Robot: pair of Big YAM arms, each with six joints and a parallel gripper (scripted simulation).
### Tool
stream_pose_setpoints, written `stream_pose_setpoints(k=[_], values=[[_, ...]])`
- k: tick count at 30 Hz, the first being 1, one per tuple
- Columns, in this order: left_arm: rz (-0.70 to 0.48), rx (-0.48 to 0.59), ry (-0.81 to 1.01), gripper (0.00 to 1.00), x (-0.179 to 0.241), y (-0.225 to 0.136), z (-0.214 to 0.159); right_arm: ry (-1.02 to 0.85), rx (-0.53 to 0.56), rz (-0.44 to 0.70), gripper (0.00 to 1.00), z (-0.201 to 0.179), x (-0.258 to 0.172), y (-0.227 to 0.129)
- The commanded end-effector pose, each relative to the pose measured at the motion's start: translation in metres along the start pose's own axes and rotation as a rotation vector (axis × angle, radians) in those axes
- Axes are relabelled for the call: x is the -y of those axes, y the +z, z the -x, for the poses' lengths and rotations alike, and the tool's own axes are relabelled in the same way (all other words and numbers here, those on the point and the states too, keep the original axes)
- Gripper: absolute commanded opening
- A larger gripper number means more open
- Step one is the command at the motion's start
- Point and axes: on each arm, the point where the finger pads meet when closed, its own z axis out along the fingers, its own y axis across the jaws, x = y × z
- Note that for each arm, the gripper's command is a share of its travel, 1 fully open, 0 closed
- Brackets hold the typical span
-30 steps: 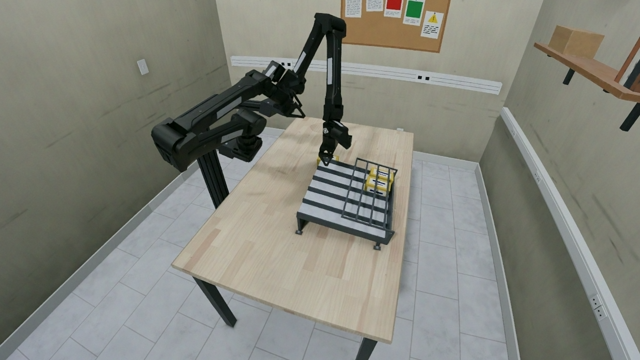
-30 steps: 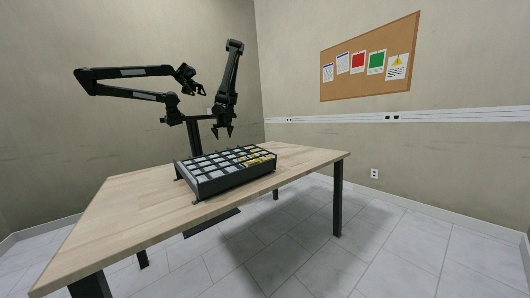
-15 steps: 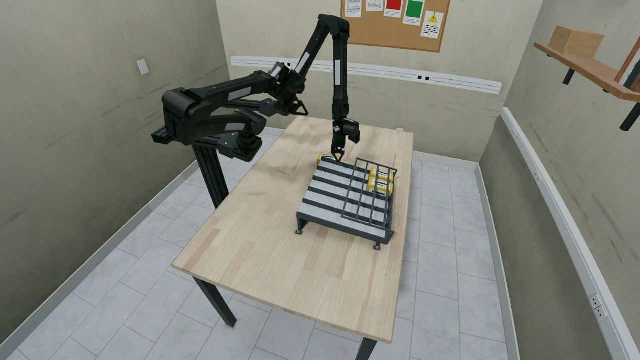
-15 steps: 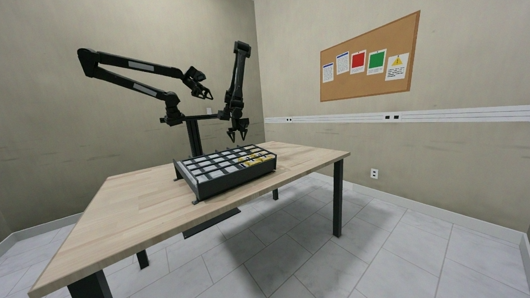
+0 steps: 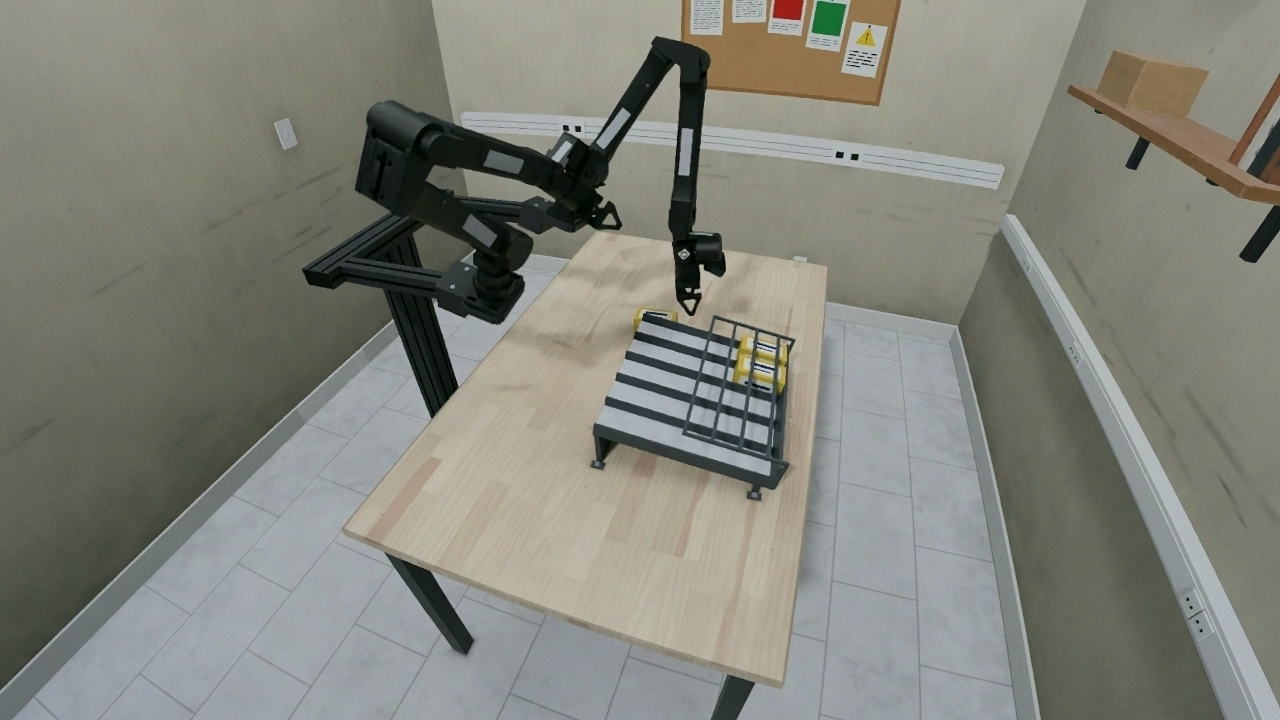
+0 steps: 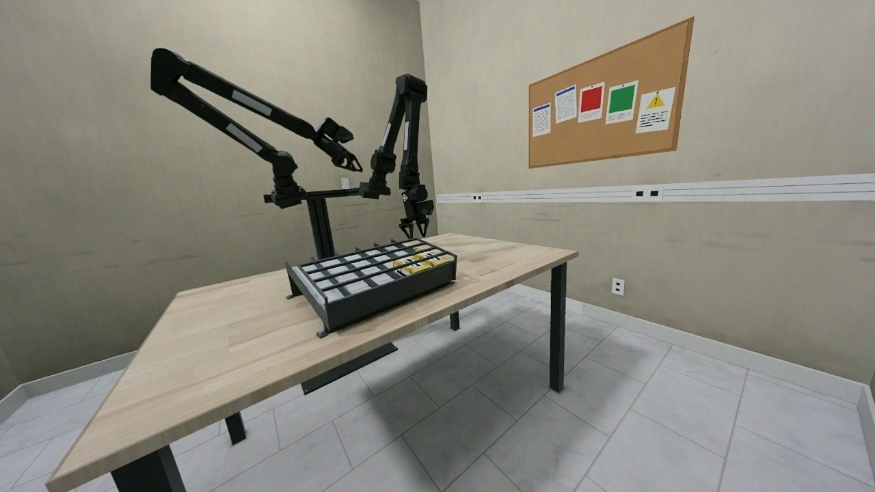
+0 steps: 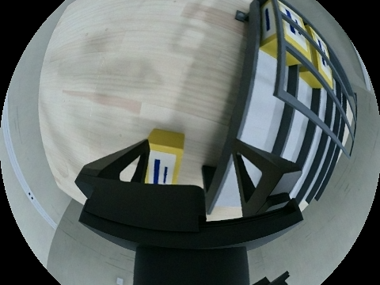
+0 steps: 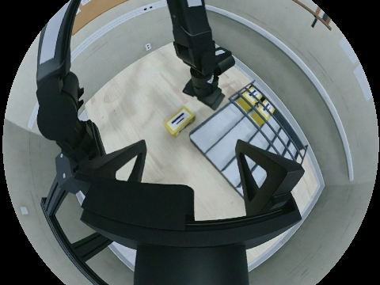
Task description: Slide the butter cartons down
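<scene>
The top view shows the loose butter carton (image 5: 656, 314) (image 7: 164, 158) (image 8: 180, 121) on the table (image 5: 554, 501) (image 6: 245, 324) (image 7: 119, 71) (image 8: 138, 87), just beside the upper end of the sloped shelf (image 5: 689, 454) (image 6: 385, 296) (image 7: 246, 95) (image 8: 217, 166). It lies flat with a printed label facing up, its long axis roughly parallel to the lanes.

The outer-lane carton (image 5: 762, 347) (image 6: 437, 259) (image 7: 294, 29) (image 8: 252, 96) and the next-lane carton (image 5: 759, 370) (image 6: 413, 265) (image 7: 321, 59) (image 8: 264, 112) lie under the barred guard (image 5: 694, 400) (image 7: 280, 67), both lengthwise along their lanes toward the lower end. The bars cross their labels; I cannot tell whether either touches the stop.

The left gripper (image 5: 688, 302) (image 6: 414, 232) (image 7: 190, 143) hangs near the loose carton, fingers wide apart with nothing between them. Its body hides that carton's near end in the left wrist view; in the exterior view the carton is out of sight.

The right gripper (image 5: 608, 217) (image 6: 353, 162) (image 8: 191, 144) is well away from the shelf, fingers spread and empty.

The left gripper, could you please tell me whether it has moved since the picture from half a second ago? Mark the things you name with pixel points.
Yes: the left gripper (image 5: 688, 311) (image 6: 414, 236) (image 7: 190, 143) has moved rightward along the sloped shelf's (image 6: 373, 304) (image 5: 684, 454) rim in the exterior view.
</scene>
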Motion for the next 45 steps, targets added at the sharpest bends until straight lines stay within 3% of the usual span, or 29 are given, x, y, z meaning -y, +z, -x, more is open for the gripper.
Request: stream_pose_setpoints(k=[1, 9, 13, 23, 36, 45], values=[[-0.007, 0.054, 0.078, 0.91, -0.034, 0.022, -0.006, -0.074, 0.027, 0.043, 1.0, -0.002, -0.017, 0.034], [0.008, 0.116, 0.143, 0.91, -0.069, 0.032, -0.02, -0.124, 0.04, 0.099, 1.0, -0.011, -0.033, 0.057], [0.011, 0.107, 0.171, 0.91, -0.086, 0.035, -0.057, -0.137, 0.044, 0.107, 1.0, -0.017, -0.033, 0.068], [-0.031, 0.006, 0.221, 0.91, -0.054, 0.034, -0.119, -0.137, 0.048, 0.108, 1.0, -0.015, -0.034, 0.069], [-0.025, 0.016, 0.216, 0.9, -0.059, 0.07, -0.112, -0.129, 0.059, 0.11, 1.0, -0.011, -0.035, 0.068], [-0.029, 0.022, 0.215, 0.79, -0.054, 0.065, -0.109, -0.127, 0.066, 0.113, 1.0, -0.005, -0.038, 0.067]])
